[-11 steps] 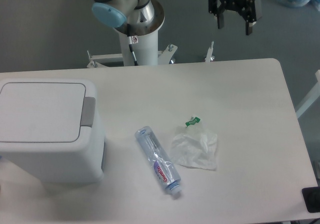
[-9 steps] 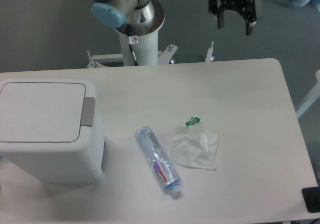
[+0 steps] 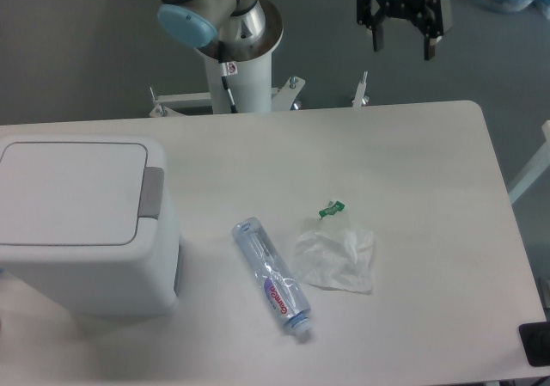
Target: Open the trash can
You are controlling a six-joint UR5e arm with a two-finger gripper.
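Since the earlier frames, no shift of the gripper [image 3: 402, 45] is noted; everything on the table [image 3: 430, 188] is found where it was. Nearest the camera, a clear plastic water bottle [image 3: 272, 279] is seen lying on its side, cap end toward the near edge, its long axis running diagonally from upper left to lower right. Just to its right, a crumpled clear plastic bag [image 3: 337, 258] with a small green tag [image 3: 331, 207] at its far edge is observed, close to the bottle but not clearly touching it. The trash can [image 3: 82, 223] is placed at the left side of the table, its left part cut off by the frame edge. Its flat lid [image 3: 71, 193] is seen closed, the long axis running left to right, and the grey push-button tab [image 3: 152, 193] is carried on the right-hand end, pointing toward the table's middle. Beyond the far table edge, the arm's white pedestal [image 3: 234, 68] is seen, and further right the black gripper is held high above the floor, well apart from the trash can, fingers spread with nothing between them.
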